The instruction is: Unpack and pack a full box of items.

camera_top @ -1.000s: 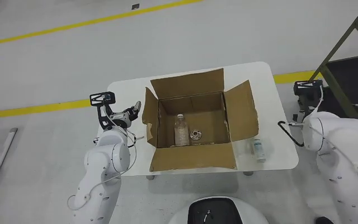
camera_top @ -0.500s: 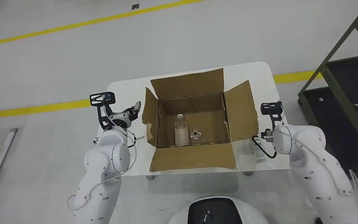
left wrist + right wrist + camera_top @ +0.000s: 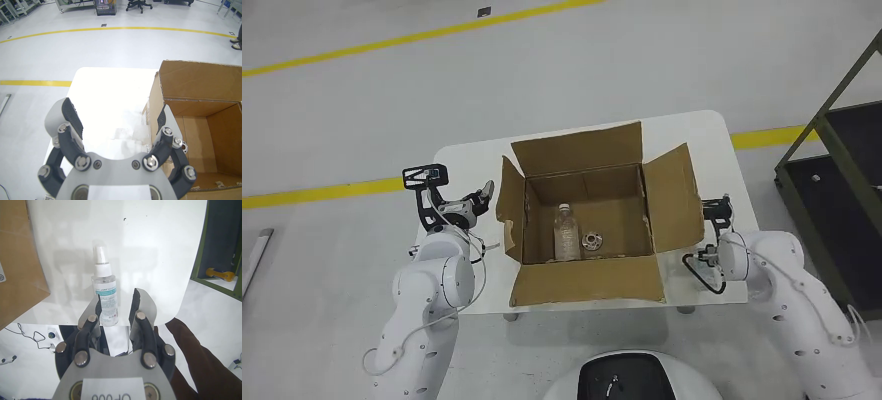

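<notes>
White table (image 3: 704, 138), open box (image 3: 587, 282), spray bottle (image 3: 105, 294)

Seen from above, the small metal ring (image 3: 591, 241) at 3 o'clock of the clear bottle (image 3: 565, 232) in the cardboard box (image 3: 682, 200) is too small to identify. In the left wrist view the box runs off the edge, and a finger (image 3: 168, 123) of the left gripper (image 3: 115, 103) covers most of the bottle and part of the ring. A finger (image 3: 98, 308) of the right gripper (image 3: 117, 294) hides one lower edge of the spray bottle (image 3: 105, 285). The yellow object (image 3: 219, 273) on the shelf (image 3: 198, 256) is almost wholly in view but cannot be identified.
</notes>
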Controlling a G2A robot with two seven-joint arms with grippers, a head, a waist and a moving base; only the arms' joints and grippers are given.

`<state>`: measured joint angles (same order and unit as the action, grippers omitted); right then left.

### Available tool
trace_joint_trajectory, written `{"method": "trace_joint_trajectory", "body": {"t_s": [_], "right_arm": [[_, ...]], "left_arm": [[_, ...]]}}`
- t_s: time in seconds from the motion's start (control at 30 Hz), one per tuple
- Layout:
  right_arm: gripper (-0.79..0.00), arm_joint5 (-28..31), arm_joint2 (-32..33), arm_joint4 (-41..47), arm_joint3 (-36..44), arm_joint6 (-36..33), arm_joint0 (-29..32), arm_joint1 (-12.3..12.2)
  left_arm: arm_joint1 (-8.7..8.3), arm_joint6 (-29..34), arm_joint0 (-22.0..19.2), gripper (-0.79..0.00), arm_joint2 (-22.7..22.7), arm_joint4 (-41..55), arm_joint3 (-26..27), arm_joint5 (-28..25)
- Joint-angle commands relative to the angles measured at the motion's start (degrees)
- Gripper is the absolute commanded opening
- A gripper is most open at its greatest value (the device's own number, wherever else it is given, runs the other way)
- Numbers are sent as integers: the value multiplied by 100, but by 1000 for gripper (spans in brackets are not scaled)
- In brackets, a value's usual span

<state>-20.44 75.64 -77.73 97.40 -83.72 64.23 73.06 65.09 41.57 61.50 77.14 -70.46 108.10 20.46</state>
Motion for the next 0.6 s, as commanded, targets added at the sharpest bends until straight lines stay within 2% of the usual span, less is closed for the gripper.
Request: {"method": "trace_joint_trajectory", "body": {"t_s": [0.0, 0.5, 0.57], "right_arm": [[-413, 25, -24, 15, -67, 2, 0, 7], [-446, 114, -223, 148, -631, 149, -183, 83], [-474, 119, -239, 164, -675, 158, -206, 92]], "left_arm": [[0, 0, 0, 0, 0, 0, 0, 0], [0, 0, 0, 0, 0, 0, 0, 0], [0, 0, 0, 0, 0, 0, 0, 0]]}}
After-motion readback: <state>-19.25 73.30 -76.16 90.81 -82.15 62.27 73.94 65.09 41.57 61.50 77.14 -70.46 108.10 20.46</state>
